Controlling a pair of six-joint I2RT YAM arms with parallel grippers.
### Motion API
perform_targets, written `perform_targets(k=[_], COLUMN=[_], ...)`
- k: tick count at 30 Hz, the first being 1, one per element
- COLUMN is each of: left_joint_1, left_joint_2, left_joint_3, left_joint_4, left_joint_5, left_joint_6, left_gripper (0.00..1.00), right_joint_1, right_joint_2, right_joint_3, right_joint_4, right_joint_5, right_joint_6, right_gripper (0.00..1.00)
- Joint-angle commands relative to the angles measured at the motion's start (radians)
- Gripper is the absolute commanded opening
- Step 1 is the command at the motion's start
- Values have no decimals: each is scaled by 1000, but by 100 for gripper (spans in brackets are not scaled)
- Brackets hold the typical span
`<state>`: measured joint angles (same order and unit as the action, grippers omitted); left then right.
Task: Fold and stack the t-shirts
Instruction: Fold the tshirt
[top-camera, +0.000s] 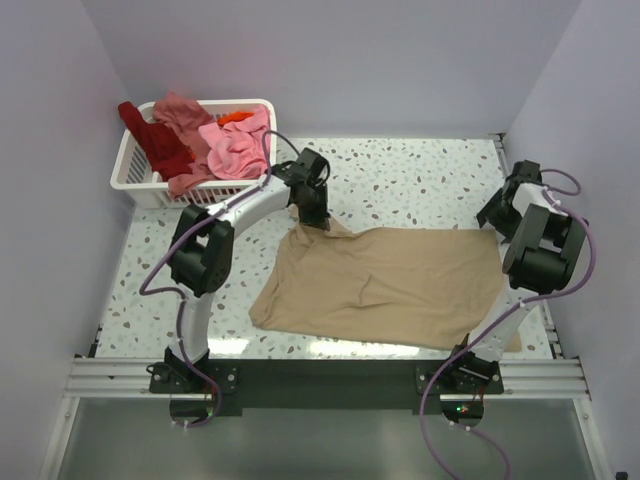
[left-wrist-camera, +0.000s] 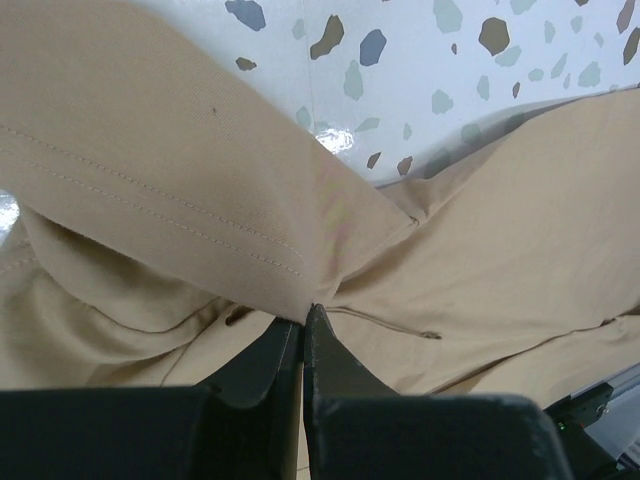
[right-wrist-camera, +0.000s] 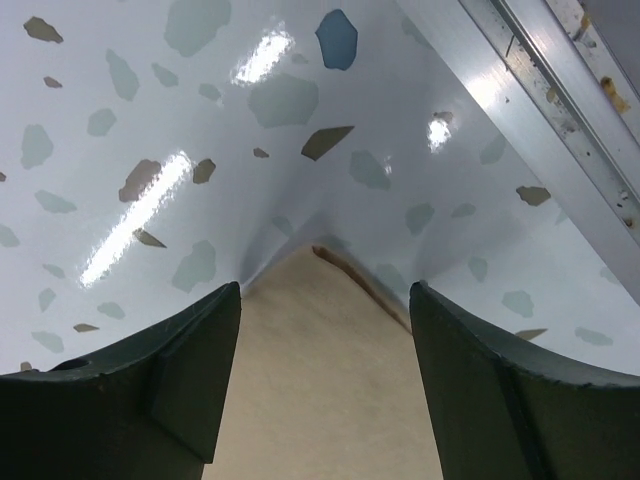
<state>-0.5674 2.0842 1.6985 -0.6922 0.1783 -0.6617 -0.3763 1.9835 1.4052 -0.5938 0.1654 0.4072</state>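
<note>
Tan t-shirt (top-camera: 385, 285) hem tight inside left gripper (left-wrist-camera: 303, 318), corner beneath right gripper (right-wrist-camera: 325, 292)

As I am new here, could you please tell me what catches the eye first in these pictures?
The large plain tan cloth t-shirt lies spread across the middle of the speckled table, its far-left corner pinched in the shut left gripper. The open right gripper hangs over its far-right corner. At the far left, a white slatted plastic basket holds pink and red shirts.
</note>
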Motion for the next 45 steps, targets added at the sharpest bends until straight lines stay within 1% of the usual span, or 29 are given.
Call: perform_targets(k=[1,7,10,11,13,14,17,19,20,21,22,24,28,30,31,34,35,39,42,45], left_joint_1=[9,9,11,9,9,9,9,9,9,9,9,9,9,9,9,11,11,14,18,21], left_joint_2=[-65,-79,-84,-87,-92,-95,-105,-108,-113,-113,-115,-116,-125,-131,-134,-136,-138,-142,-142,-147], left_joint_3=[46,46,44,43,39,35,24,20,17,18,16,15,1,-11,-16,-23,-25,-36,-42,-46], left_joint_4=[-43,-64,-70,-70,-70,-69,-63,-58,-52,-52,-50,-50,-37,-27,-21,-21,-20,-13,-12,-6], left_joint_5=[6,-10,-10,-10,-10,-11,-10,-8,-7,-8,-7,-5,3,7,7,10,12,16,20,20], left_joint_6=[-18,-19,-21,-22,-26,-26,-32,-35,-35,-35,-33,-33,-36,-38,-36,-35,-32,-30,-29,-29], left_gripper=[0,0,0,0,0,0,0,0,0,0,0,0,0,0,0,0,0,0,0,0], right_joint_1=[-6,-6,-6,-4,-6,-6,-4,-6,-6,-6,-4,-6,-6,-6,-6,-6,-4,-3,-4,-3], right_joint_2=[17,57,74,83,90,87,83,81,83,78,77,64,49,46,38,20,15,3,8,12], right_joint_3=[-2,8,23,26,28,25,5,-2,-3,-5,-8,-15,-34,-38,-43,-61,-71,-84,-84,-89], right_joint_4=[98,134,127,124,117,117,123,121,121,120,118,115,100,86,80,77,75,83,77,77], right_joint_5=[9,13,10,11,10,5,-6,-20,-24,-30,-43,-47,-61,-58,-50,-37,-32,-35,-32,-24], right_joint_6=[24,24,24,22,22,22,22,21,21,18,18,16,10,12,10,8,4,-2,-4,-10], right_gripper=[71,67,62,57,51,47,40,34,30,24,21,19,20,25,29,35,36,37,35,31])
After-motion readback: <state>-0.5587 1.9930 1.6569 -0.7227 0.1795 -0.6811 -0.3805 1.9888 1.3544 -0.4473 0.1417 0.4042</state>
